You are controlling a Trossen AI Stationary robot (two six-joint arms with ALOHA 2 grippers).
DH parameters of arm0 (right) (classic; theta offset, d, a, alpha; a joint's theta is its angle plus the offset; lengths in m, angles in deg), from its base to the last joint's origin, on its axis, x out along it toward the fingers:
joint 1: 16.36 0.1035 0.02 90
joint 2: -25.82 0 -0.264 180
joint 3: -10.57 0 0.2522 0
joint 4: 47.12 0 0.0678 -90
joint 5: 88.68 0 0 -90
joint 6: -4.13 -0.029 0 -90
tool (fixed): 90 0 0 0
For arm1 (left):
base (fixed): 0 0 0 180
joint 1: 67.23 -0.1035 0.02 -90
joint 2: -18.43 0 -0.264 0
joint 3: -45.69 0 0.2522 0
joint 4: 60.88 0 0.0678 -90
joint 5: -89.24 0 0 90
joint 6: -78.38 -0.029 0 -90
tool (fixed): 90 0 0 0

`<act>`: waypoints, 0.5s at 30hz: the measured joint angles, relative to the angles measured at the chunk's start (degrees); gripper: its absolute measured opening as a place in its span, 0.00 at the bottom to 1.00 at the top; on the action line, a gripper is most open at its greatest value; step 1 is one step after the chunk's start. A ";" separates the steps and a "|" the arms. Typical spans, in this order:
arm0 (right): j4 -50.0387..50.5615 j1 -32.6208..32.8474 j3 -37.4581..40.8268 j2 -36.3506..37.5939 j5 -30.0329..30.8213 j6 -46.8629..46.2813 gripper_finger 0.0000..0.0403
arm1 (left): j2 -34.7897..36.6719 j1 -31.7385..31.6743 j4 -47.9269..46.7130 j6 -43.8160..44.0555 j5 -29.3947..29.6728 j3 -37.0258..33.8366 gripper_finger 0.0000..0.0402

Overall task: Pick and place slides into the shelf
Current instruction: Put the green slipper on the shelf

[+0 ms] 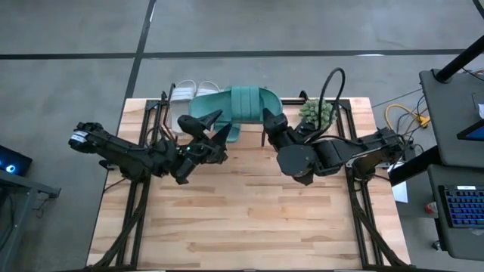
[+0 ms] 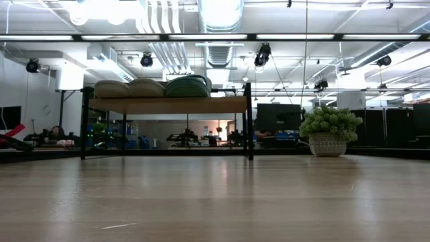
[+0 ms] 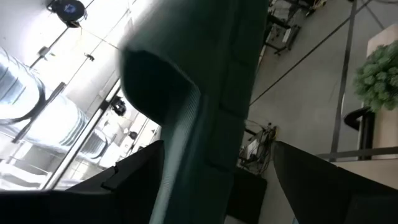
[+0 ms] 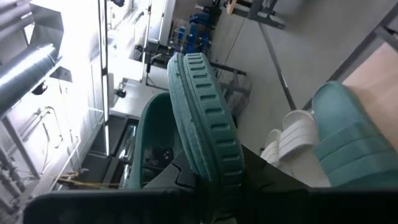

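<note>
The shelf (image 2: 171,105) stands at the table's far edge. Two pale slides (image 2: 127,88) and one teal slide (image 2: 188,86) rest sole-down on its plank. Another teal slide (image 1: 253,102) hangs in the air above the shelf's right part, out of the low view. My right gripper (image 1: 271,125) is shut on it from the right. My left gripper (image 1: 212,130) stands open at the slide's left end. Its fingers sit on either side of the slide (image 3: 199,124), with a gap showing at one finger (image 3: 317,186). I cannot tell whether the other finger touches. My right gripper pinches the teal slide's sole (image 4: 214,158) at one end between its two fingers. The fingers come level from the table's right. The slide is held about level, sole down, its ribbed sole rim (image 4: 202,93) running away from the fingers, lifted clear of shelf and table.
A potted green plant (image 1: 318,113) stands at the far right of the table, just beside my right arm. The near half of the wooden tabletop (image 1: 249,219) is bare planks. Black frame rails (image 1: 136,211) run along both sides.
</note>
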 joint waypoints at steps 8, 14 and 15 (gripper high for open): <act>-0.75 0.94 -0.10 0.00 -0.10 0.30 0.10 | -0.46 -2.11 0.02 -1.08 -1.47 0.00 0.70; -1.08 1.04 -0.10 0.00 -0.18 1.26 0.10 | -0.61 -2.48 0.05 -3.50 -1.67 0.04 0.63; -1.12 1.04 -0.10 0.00 -0.18 1.40 0.10 | -0.61 -2.51 0.06 -4.15 -1.65 0.04 0.59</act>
